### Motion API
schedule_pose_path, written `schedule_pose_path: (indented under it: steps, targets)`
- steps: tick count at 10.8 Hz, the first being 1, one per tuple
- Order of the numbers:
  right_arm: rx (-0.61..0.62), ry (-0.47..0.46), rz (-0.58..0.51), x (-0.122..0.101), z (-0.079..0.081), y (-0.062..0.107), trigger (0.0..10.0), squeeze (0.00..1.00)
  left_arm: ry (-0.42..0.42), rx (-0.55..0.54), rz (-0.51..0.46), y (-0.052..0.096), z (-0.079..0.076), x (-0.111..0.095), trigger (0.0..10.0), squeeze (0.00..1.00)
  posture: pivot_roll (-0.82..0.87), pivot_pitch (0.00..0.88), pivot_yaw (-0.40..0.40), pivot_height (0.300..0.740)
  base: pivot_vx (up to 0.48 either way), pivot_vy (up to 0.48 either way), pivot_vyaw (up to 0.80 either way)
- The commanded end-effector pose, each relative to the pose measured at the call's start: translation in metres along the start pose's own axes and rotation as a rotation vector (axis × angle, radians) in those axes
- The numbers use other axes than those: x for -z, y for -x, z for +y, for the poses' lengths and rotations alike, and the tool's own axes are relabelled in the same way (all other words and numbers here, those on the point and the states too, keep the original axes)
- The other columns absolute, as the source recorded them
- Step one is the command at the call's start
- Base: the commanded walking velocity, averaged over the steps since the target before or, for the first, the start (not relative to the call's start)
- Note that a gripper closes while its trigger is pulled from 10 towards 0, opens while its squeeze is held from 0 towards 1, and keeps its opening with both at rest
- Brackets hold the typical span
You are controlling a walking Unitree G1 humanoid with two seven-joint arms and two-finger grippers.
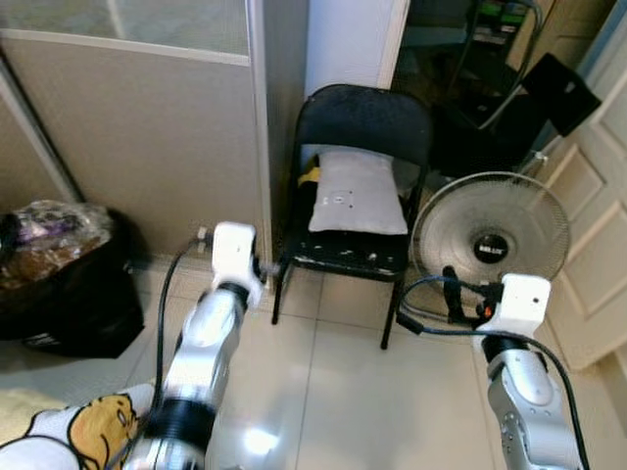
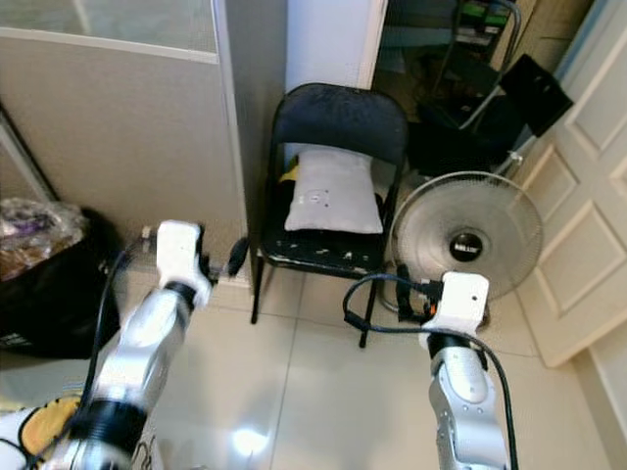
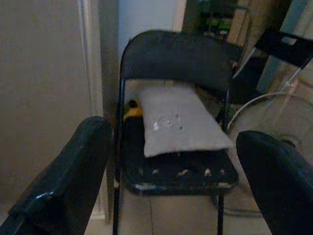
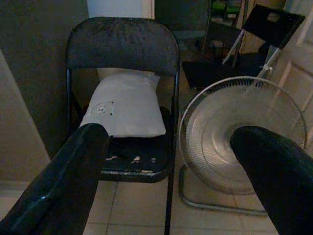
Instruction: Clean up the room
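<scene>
Soft item, nearest: we recorded a white-and-yellow plush or cloth [image 1: 73,431] at the lower left edge, beside our left arm.
Left gripper [image 3: 171,191]: we held it raised in front of us, short of the chair, with its fingers [image 3: 68,181] set wide apart and nothing between them.
Right gripper [image 4: 171,181]: we held it raised likewise, fingers [image 4: 63,181] spread wide and empty, facing the chair and the fan.
Floor [image 1: 343,392]: we noted pale glossy tiles.
Black bag [image 1: 73,294]: we logged it on the floor to the left, against the partition, filled to the top.
Folding chair [image 1: 364,122]: we found this black chair standing ahead, between the partition [image 1: 147,147] and the fan.
Pillow [image 1: 358,193]: we saw the white pillow resting on the chair seat, leaning on the backrest; a small yellow object [image 3: 131,110] lay just beside it.
Fan [image 1: 490,230]: we noted it on the floor just right of the chair.
Door [image 1: 598,215]: we saw a cream panelled door at far right.
</scene>
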State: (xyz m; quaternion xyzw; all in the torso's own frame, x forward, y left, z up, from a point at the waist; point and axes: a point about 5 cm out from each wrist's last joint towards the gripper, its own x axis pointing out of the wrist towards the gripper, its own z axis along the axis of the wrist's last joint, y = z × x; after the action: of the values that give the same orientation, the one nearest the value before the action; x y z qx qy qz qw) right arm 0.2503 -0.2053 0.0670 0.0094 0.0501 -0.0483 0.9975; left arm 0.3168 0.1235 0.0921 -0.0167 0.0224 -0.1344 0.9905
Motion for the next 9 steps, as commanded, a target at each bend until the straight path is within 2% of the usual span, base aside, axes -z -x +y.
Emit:
schedule_pose_path:
  steps: [1,3,4,5,9]
  targets:
    - [0.016,-0.008,-0.015,-0.001,-0.002,-0.002,10.0,0.00,-0.009,0.022,0.003,-0.005,-0.005,0.000,10.0,0.00,-0.12,0.000,0.008,0.740,0.000,0.000,0.00]
    - [0.016,-0.009,-0.007,0.002,-0.002,-0.001,10.0,0.00,0.008,0.029,-0.002,-0.007,-0.005,-0.002,10.0,0.00,-0.12,0.000,0.013,0.740,0.000,0.000,0.00]
    - [0.018,-0.009,0.003,0.005,-0.002,-0.001,10.0,0.00,0.060,0.015,0.008,-0.008,-0.001,-0.001,10.0,0.00,-0.12,0.000,0.011,0.740,-0.341,0.000,0.00]
    - [0.018,-0.009,0.006,0.006,-0.003,-0.001,10.0,0.00,0.069,0.013,0.007,-0.009,-0.001,-0.002,10.0,0.00,-0.12,0.000,0.011,0.740,-0.270,0.000,0.00]
    - [0.010,-0.014,0.020,0.010,-0.001,-0.001,10.0,0.00,0.057,0.011,0.011,-0.010,-0.003,0.000,10.0,0.00,-0.12,0.000,0.015,0.740,-0.447,0.000,0.00]
